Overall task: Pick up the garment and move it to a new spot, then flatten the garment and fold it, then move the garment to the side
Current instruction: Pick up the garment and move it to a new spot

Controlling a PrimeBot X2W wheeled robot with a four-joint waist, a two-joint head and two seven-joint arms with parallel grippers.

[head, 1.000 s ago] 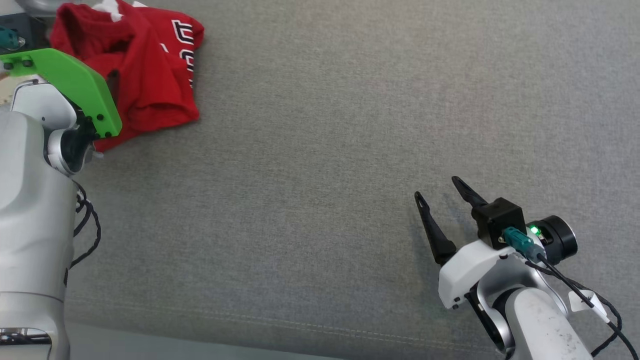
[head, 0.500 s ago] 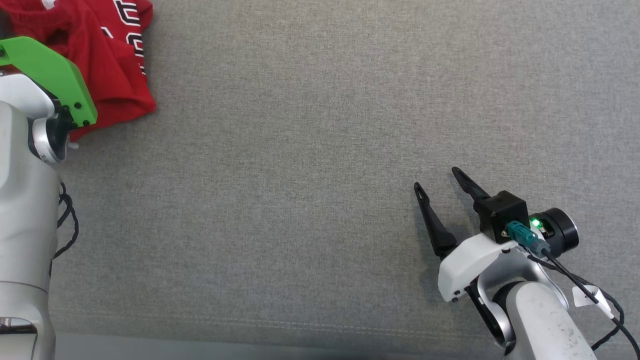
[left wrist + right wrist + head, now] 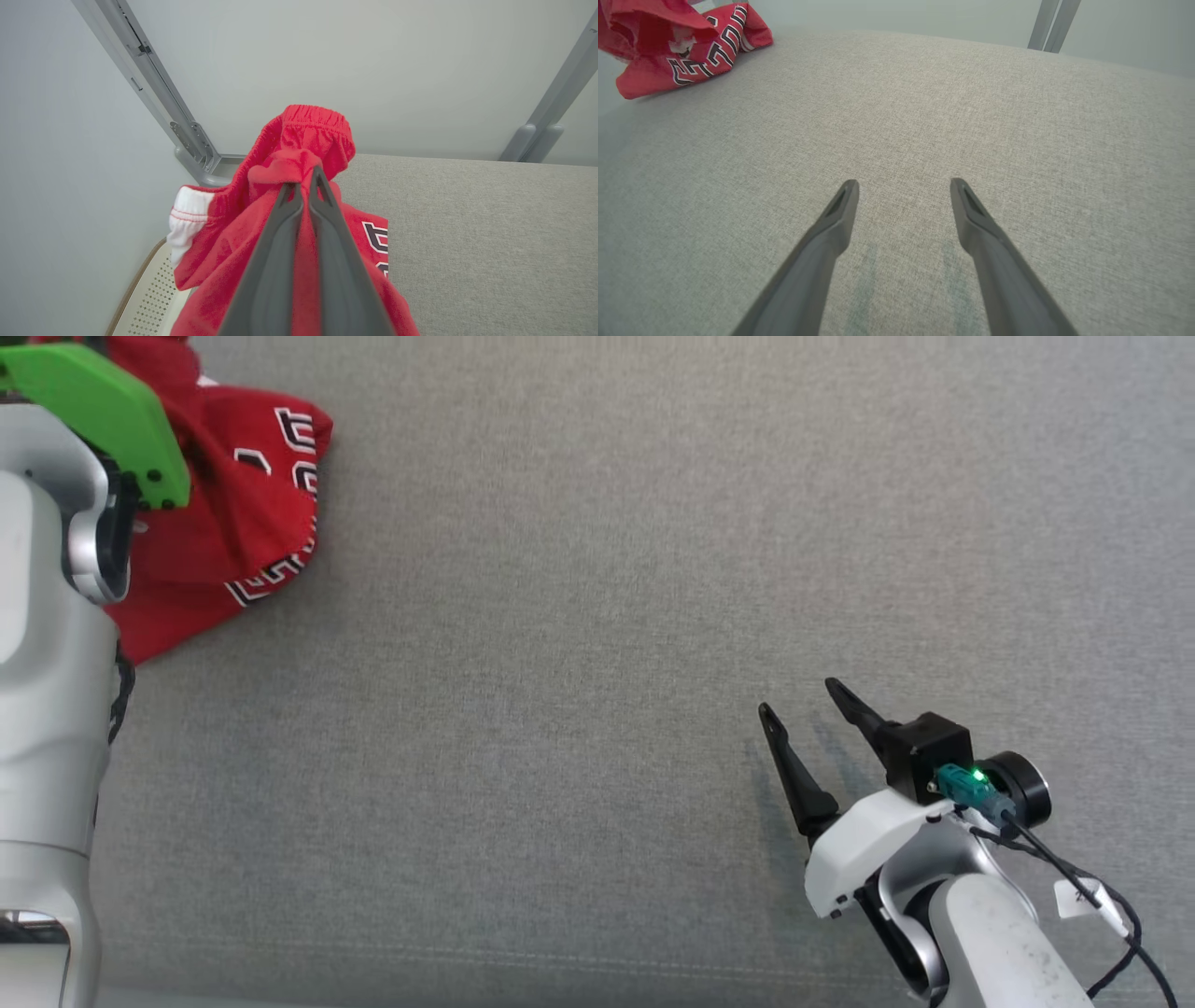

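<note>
Since the earlier frame your left claw [image 3: 305, 179] has closed, and the garment [image 3: 243, 513] has changed shape: it is drawn up toward the green guard [image 3: 103, 401] on your left arm, with a lettered hem trailing below.

Head view: the red cloth sits at the far upper left, well apart from your right claw [image 3: 799, 698], partly behind the guard and the pale forearm [image 3: 47, 663]. Its lettering [image 3: 294, 439] is white block type outlined in black, too crumpled to read. Your right claw stands spread wide over the bare grey counter [image 3: 560, 663], gripping nothing; a green light [image 3: 977, 775] glows at its wrist, and a white tag [image 3: 1074, 896] hangs from the cable.

Left wrist view: your left claw is pinched tight on a fold of the garment just below the gathered waistband [image 3: 317, 116]. A white lining patch [image 3: 187, 214] shows to the claw's left, part of one outlined letter [image 3: 376, 238] to its right. Beyond stand two grey frame posts [image 3: 154, 93] against a pale wall; a perforated cream panel [image 3: 149, 298] lies at lower left.

Right wrist view: both fingers [image 3: 831, 233] point across empty fabric. The garment [image 3: 668, 65] lies far ahead to the left, its letters still unreadable.
</note>
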